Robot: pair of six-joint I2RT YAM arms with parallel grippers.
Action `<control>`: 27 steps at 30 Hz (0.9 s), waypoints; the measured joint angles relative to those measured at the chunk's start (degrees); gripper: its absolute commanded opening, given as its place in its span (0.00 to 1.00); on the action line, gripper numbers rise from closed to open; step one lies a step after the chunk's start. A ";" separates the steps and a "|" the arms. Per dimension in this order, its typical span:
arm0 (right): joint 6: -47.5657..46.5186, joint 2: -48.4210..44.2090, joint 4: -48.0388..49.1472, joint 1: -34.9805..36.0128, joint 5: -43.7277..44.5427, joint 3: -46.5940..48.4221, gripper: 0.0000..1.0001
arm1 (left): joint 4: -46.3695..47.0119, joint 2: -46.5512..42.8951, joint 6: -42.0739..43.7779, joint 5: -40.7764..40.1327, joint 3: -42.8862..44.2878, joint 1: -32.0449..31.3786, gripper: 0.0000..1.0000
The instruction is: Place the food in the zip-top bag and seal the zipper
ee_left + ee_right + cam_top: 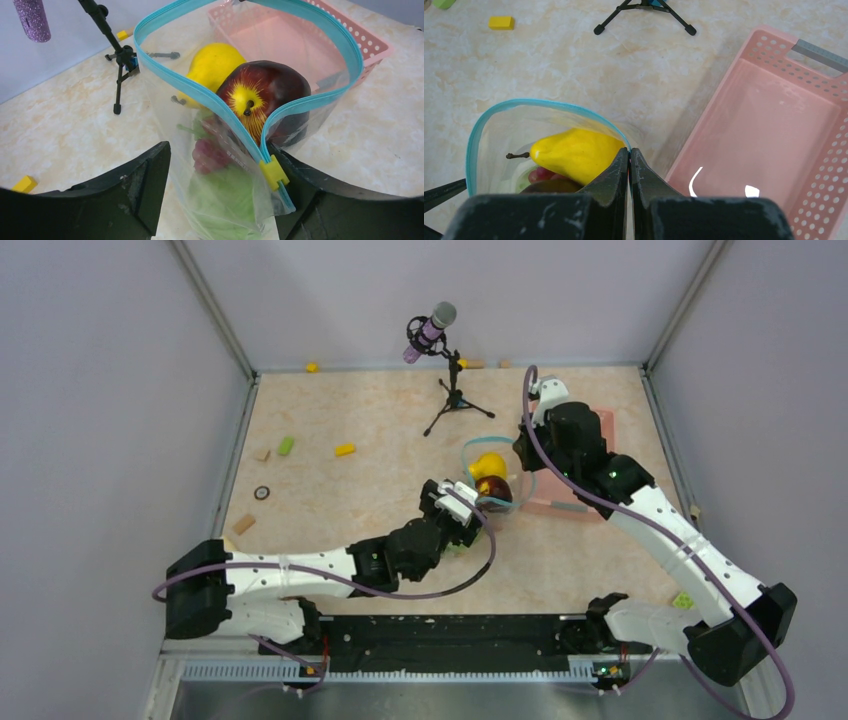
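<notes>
Several food items: yellow pear [215, 65], red apple [272, 90], grapes [210, 155], green leaves [225, 205], all inside the zip-top bag [170, 115].
Zip-top bag: mid-surface [60, 125], between both arms, just beside the pink basket [372, 45].
Zipper [352, 47]: gaping in a loop, joined only at the yellow slider [273, 172].
Right end effector [629, 165]: pressed together, pinching the zipper's far rim.
Left end effector [220, 160]: spread, flanking the slider corner.

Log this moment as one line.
clear plastic zip-top bag: open; yellow pear, dark red apple: inside; right gripper: shut on light blue zipper; left gripper: open
</notes>
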 measured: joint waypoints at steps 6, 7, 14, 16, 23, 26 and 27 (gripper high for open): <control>-0.02 0.00 -0.02 -0.15 0.28 0.00 0.00 | 2.29 0.85 0.68 -2.80 -0.72 -0.13 0.60; -0.02 0.02 -0.02 -0.26 0.28 0.00 0.00 | 2.58 0.63 0.76 -3.02 -1.20 -0.13 0.59; -0.02 0.26 0.00 -1.05 0.52 0.00 0.00 | 3.30 -5.75 0.17 -1.11 -8.55 2.38 0.58; -0.02 0.46 0.15 -1.11 0.24 0.00 0.00 | 3.82 -8.90 -1.11 1.44 -11.28 5.07 0.59; -0.02 0.63 0.94 -1.11 -1.79 0.00 0.00 | 5.20 -16.52 -3.02 11.37 -15.52 12.61 0.64; 0.00 0.61 1.07 -1.11 -2.14 -0.02 0.00 | 5.46 -16.96 -2.80 15.98 -15.52 13.46 0.68; -0.02 0.61 1.05 -1.11 -2.19 -0.02 0.00 | 5.33 -16.87 -2.73 17.18 -15.52 13.57 0.68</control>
